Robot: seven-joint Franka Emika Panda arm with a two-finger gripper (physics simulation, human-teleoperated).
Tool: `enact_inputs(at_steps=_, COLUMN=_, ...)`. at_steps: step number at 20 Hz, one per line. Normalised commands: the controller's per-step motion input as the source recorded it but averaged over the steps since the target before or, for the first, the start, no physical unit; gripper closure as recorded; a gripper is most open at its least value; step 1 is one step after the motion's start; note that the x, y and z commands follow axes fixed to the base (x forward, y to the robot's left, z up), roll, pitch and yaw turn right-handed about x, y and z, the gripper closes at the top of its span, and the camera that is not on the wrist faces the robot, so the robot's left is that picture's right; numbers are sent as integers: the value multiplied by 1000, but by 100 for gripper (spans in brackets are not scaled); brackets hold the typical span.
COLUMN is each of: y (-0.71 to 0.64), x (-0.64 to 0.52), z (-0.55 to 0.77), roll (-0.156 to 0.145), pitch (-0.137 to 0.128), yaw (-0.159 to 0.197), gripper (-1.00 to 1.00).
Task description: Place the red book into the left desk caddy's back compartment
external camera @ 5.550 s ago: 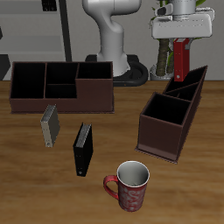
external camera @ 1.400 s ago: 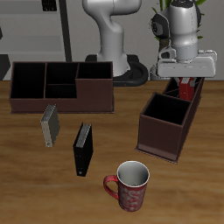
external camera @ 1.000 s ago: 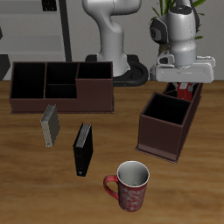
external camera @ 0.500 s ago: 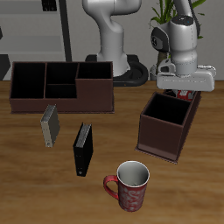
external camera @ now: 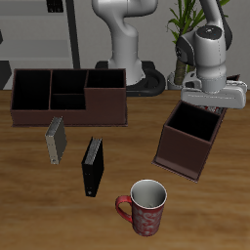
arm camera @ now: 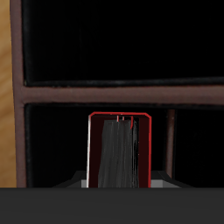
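Red book (arm camera: 120, 150): seen end-on in the wrist view, upright, dark red covers around grey page edges, set inside a dark-walled section of the left caddy (external camera: 187, 140); in the exterior view it is hidden behind the end effector (external camera: 213, 102). The section is taken to be the back compartment (arm camera: 52, 144), bounded by a cross divider beyond which a second dark cell is seen. Whether the book's lower edge rests on the compartment floor cannot be told. End effector: lowered over the caddy's rear; its fingers are not shown clearly in either view, so it cannot be told whether the book is clamped or released. Step in hand, as judged: insertion is at or near its end, the book being within the walls. Next move, as judged: if the book is held, the fingers are to be parted with the book upright, then a straight vertical lift is called for so that the covers and the sloping walls are not caught. Other items on the counter (external camera: 39, 205): wide caddy (external camera: 68, 96) farther back; grey book (external camera: 55, 141) and black book (external camera: 91, 166), both standing, well apart from the left caddy; red mug (external camera: 146, 208) nearer the front edge.
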Motion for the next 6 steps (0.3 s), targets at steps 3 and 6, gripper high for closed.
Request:
enact_inputs(at_steps=3, y=-10, x=59, z=13, roll=-12, pitch=8, yaw=-9, gripper=-100)
enact_inputs(at_steps=6, y=-65, x=7, z=39, roll=-6, pitch=1, yaw=-4, gripper=-100)
